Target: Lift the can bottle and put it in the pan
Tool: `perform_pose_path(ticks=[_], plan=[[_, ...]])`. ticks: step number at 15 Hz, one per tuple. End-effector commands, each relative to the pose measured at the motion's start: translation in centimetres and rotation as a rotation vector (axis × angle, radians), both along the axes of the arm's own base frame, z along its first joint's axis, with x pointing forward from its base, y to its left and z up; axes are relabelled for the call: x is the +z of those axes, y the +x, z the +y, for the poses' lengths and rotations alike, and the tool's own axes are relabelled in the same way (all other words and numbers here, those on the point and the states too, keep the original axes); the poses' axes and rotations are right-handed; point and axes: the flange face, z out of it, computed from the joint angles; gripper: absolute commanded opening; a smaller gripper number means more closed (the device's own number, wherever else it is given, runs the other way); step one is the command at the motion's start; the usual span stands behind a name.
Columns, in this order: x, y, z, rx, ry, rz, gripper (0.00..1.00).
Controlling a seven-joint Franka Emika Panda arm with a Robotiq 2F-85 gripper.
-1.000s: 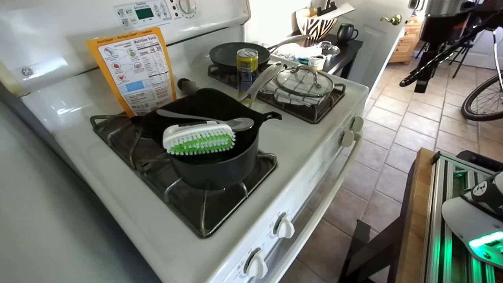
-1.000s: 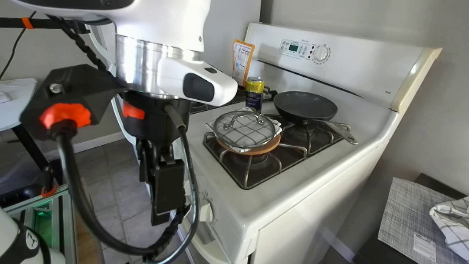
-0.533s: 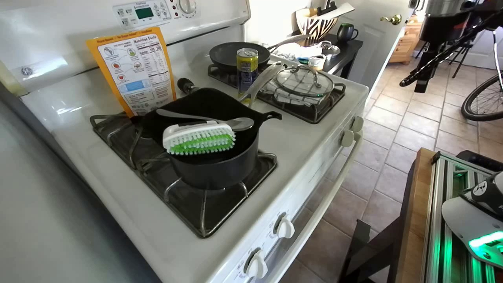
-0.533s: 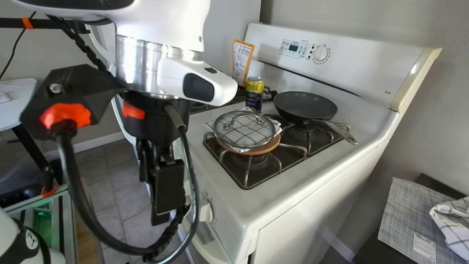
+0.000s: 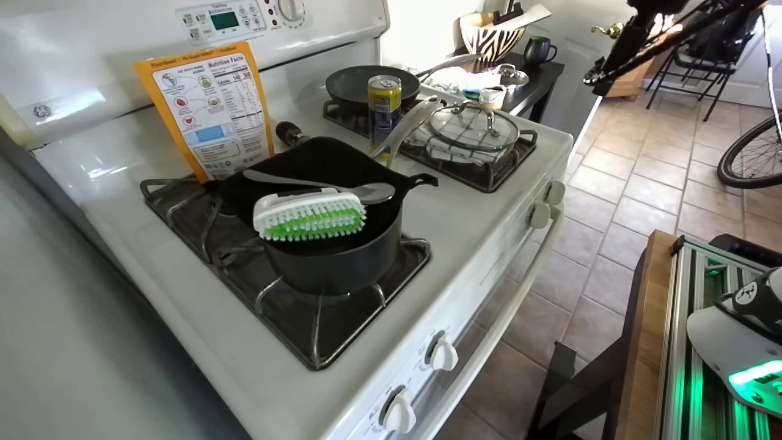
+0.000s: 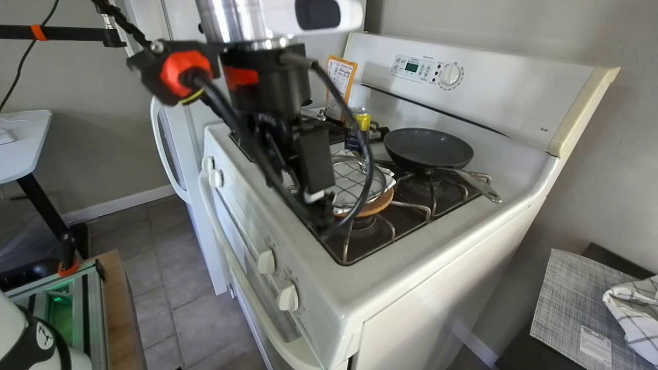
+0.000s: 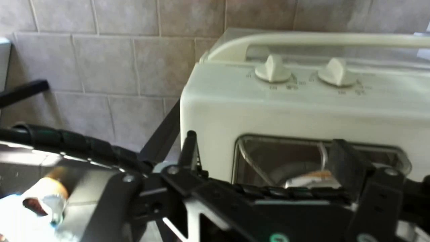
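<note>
The can bottle (image 5: 384, 110), with a yellow top and dark blue lower part, stands upright on the middle of the stove. It also shows in an exterior view (image 6: 362, 122), partly behind the gripper's cable. A dark frying pan (image 6: 421, 146) sits on the rear burner, and its rim shows behind the can (image 5: 348, 82). My gripper (image 6: 307, 198) is over the front edge of the stove near the glass lid, apart from the can. In the wrist view the gripper (image 7: 265, 139) is open and empty, its fingers wide apart; the can is out of that view.
A glass lid (image 5: 473, 128) lies on a checked cloth on the front burner. A black pot (image 5: 336, 269) holds a black skillet, a spoon (image 5: 374, 193) and a green-bristled white brush (image 5: 308, 214). An orange-edged pouch (image 5: 211, 116) stands behind. Stove knobs (image 7: 272, 69) line the front.
The arm has moved from in front of the stove toward it, over its front edge near the glass lid, and the gripper has tilted. The can and pans have not moved.
</note>
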Motion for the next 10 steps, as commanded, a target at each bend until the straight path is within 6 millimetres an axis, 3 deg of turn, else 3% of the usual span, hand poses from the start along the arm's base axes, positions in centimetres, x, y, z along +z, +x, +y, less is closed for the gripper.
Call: perform_pose_path(ticks=[1,5,8,9,10], plan=[[5.6,3.3,2.6,0.048,-0.009,-0.197,1.00],[11.7,8.8,6.4,0.040,0.036,-0.435,1.00],[12.9,12.8,8.5,-0.006,0.139,-0.438,1.00],[13.1,9.7,7.7,0.025,0.081,-0.464,1.00],[13.2,10.9,8.2,0.025,0.100,-0.461,1.00]])
